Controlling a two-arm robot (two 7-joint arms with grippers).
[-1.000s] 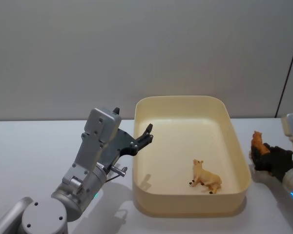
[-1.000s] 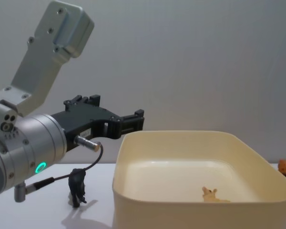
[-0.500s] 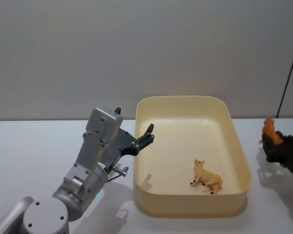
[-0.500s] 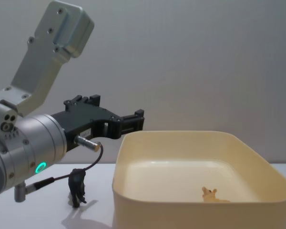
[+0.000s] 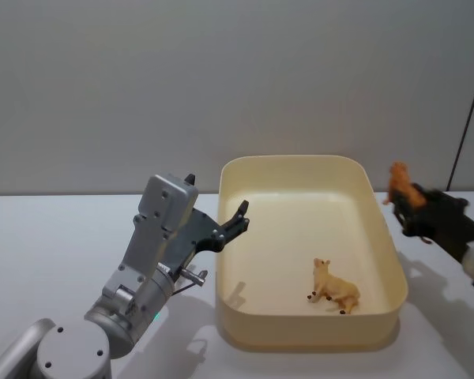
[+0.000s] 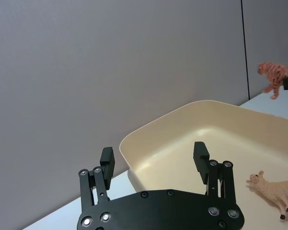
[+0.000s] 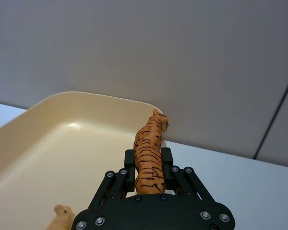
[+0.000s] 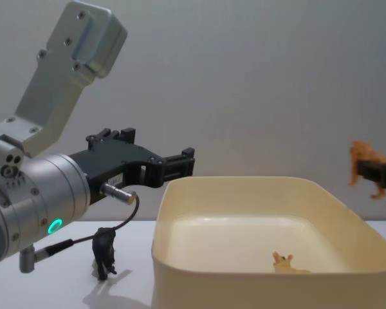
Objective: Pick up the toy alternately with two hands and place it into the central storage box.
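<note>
My right gripper [image 5: 411, 208] is shut on an orange striped tiger toy [image 5: 397, 184], held in the air just outside the right rim of the cream-yellow central storage box [image 5: 300, 161]. In the right wrist view the tiger [image 7: 150, 155] stands pinched between the fingers, with the box [image 7: 48, 143] beyond it. In the chest view the tiger [image 8: 363, 160] hangs above the box wall [image 8: 244, 290]. A tan toy animal [image 5: 334, 289] lies inside the box. My left gripper [image 5: 237, 219] hovers open over the box's left rim, holding nothing.
A small black toy animal [image 8: 105, 252] stands on the white table left of the box, under my left wrist. A grey wall rises behind the table. The left arm's body [image 5: 154, 253] takes up the near-left table area.
My right gripper has risen off the table with the tiger and moved left toward the box's right rim. The left arm has not moved.
</note>
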